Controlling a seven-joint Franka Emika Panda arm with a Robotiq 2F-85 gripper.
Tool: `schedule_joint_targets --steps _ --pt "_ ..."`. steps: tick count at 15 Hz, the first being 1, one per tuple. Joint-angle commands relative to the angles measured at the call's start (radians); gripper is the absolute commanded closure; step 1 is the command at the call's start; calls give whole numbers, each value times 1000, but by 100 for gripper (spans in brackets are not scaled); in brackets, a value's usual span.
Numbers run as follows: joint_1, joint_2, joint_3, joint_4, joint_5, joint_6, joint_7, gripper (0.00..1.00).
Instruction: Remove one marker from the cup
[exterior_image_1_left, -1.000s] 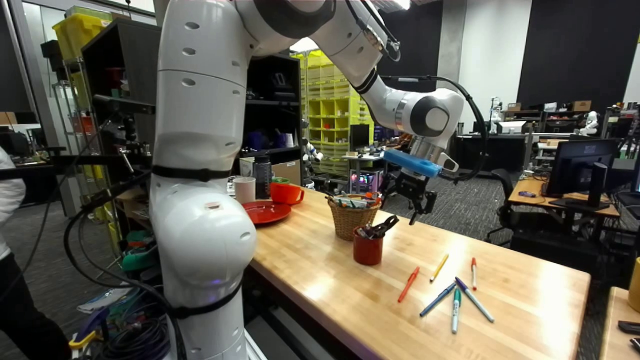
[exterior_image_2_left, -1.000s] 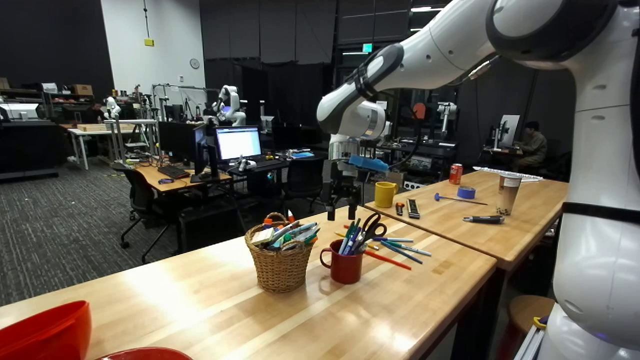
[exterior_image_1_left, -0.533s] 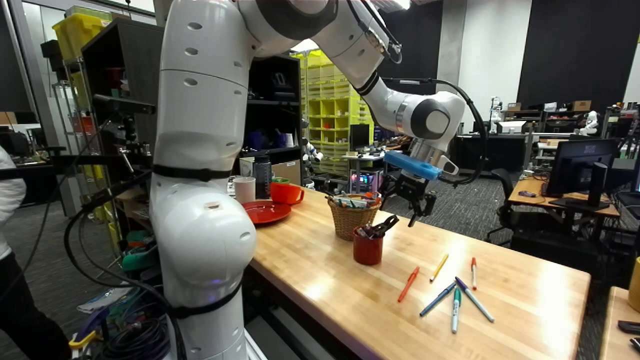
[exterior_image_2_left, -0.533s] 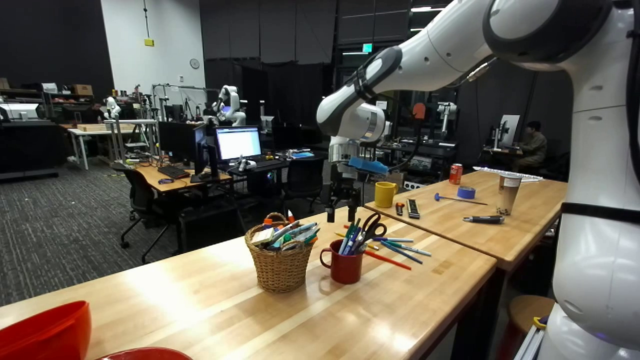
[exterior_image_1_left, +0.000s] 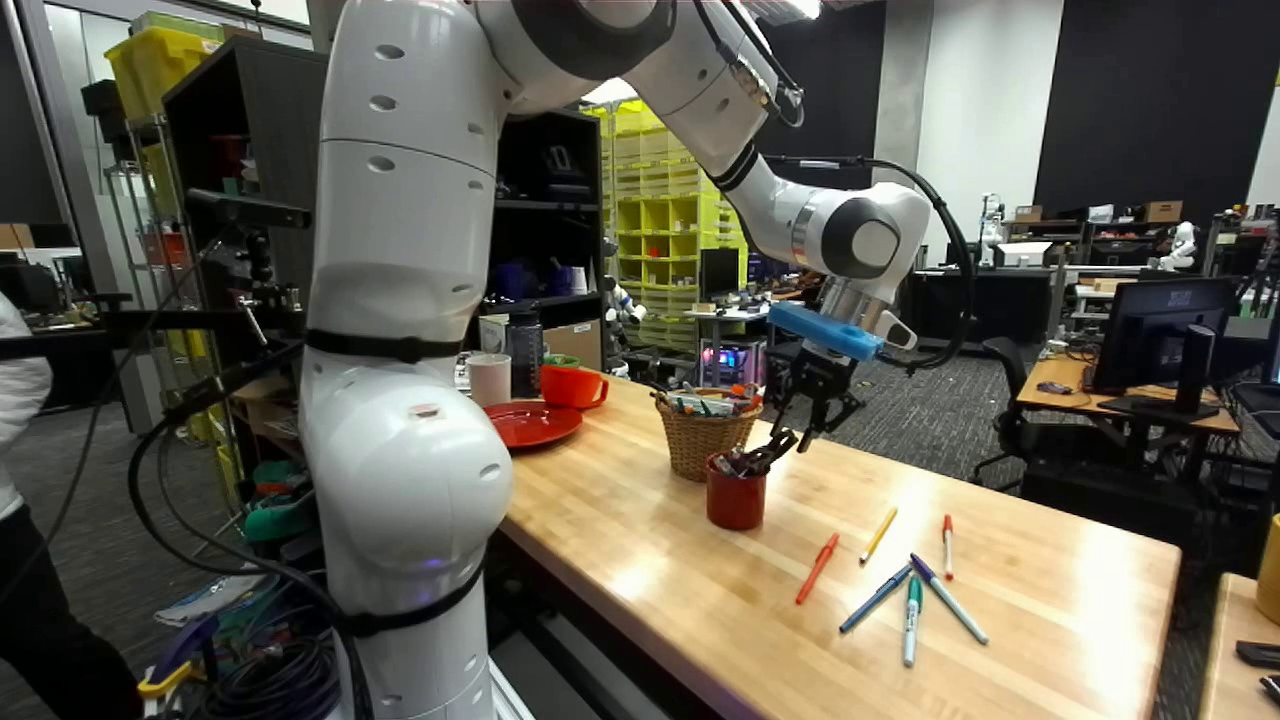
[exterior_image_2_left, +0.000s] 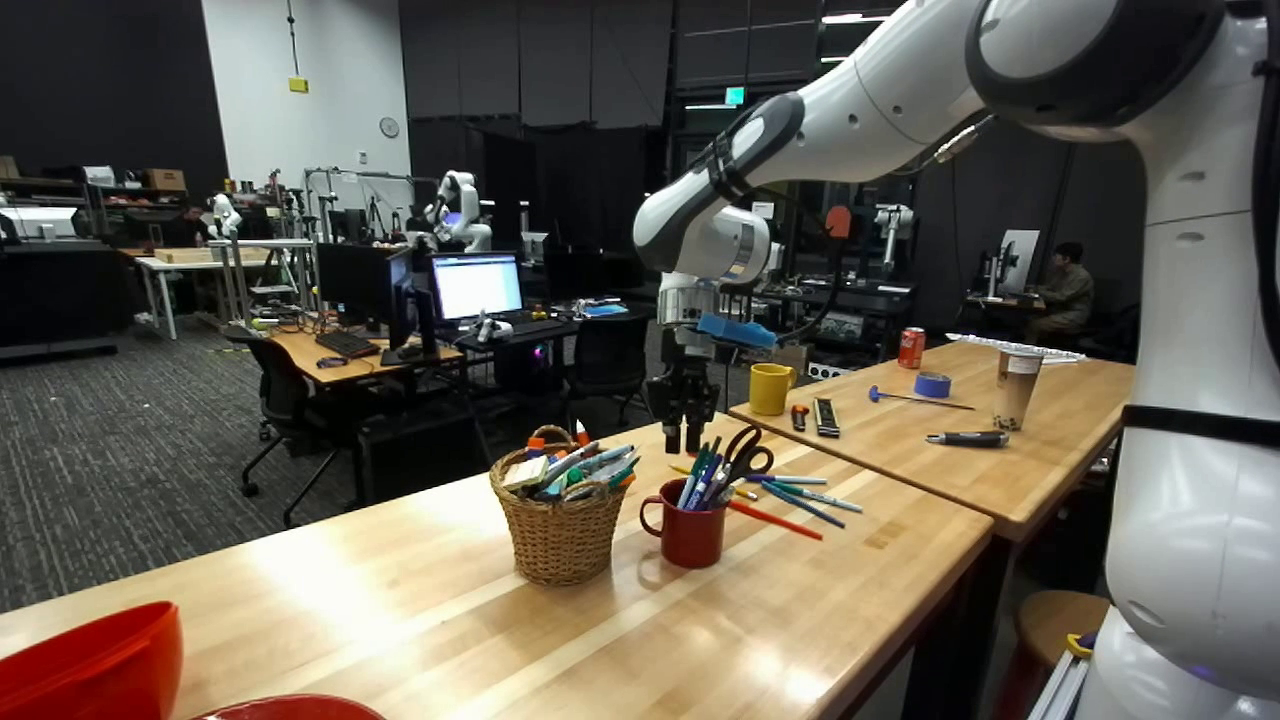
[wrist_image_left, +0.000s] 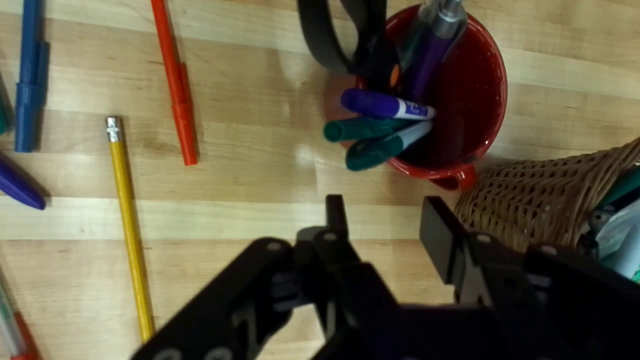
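The red cup (exterior_image_1_left: 736, 502) stands upright and holds pens and black-handled scissors (exterior_image_2_left: 748, 455). From above, in the wrist view, a teal marker (wrist_image_left: 357, 129) and a teal marker with a grey barrel (wrist_image_left: 380, 151) lean out over the rim of the cup (wrist_image_left: 482, 70), beside a purple marker (wrist_image_left: 372, 103). My gripper (exterior_image_2_left: 682, 442) hangs above the table, behind and higher than the cup. In the wrist view the gripper (wrist_image_left: 382, 217) has its fingers part-way together, with a clear gap and only tabletop visible between them. It touches none of the markers.
A wicker basket (exterior_image_2_left: 562, 540) full of pens stands close beside the cup. Loose on the table lie a red pen (exterior_image_1_left: 818, 568), a yellow pencil (exterior_image_1_left: 878, 536) and several more pens. A red plate (exterior_image_1_left: 530, 425) and an orange bowl (exterior_image_1_left: 572, 386) sit farther along.
The fingers have drawn closer together over the last half second. Before that the arm sank very slightly. The cup, its markers and the loose pens have not moved.
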Motion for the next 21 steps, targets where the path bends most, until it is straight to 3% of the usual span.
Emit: schedule_joint_targets --steps 1,2,3,5,11,21 --pt "-6 -1 3 13 11 -14 -12 87" --pt "-6 -1 3 14 10 -15 -11 63" --pt "-6 -1 3 14 8 -14 -9 48" --pt "-7 -5 2 10 6 -14 -8 43" --pt "-12 -19 -2 -15 6 -15 -9 3" --pt "-11 -41 -1 -42 -6 -16 -6 0"
